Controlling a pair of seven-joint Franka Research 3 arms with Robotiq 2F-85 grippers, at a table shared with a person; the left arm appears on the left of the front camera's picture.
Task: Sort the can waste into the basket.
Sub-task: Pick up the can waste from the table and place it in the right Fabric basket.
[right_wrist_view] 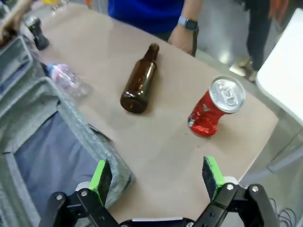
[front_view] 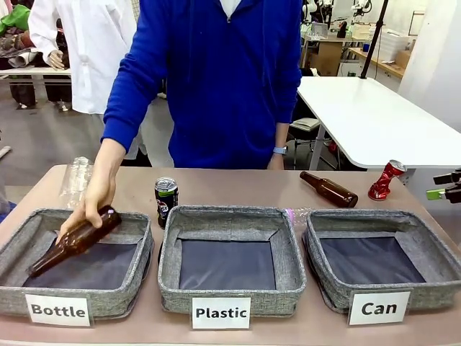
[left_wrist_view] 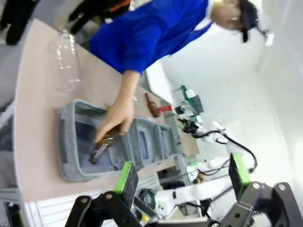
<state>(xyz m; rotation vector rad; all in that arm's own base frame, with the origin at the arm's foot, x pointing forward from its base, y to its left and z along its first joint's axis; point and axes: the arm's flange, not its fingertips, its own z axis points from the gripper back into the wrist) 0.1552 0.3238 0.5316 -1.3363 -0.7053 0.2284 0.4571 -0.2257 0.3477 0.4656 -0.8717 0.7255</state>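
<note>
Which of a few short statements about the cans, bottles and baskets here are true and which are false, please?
1. The crushed red metal can lies on the brown table, outside every basket. True.
2. The black metal can with green marks sits inside the grey fabric basket labelled "Plastic". False: it stands upright on the table behind that basket.
3. The person's hand holds a brown glass bottle tilted into the grey fabric basket labelled "Bottle". True.
4. The right gripper is shut on the red can. False: it is open, apart from the can.
</note>
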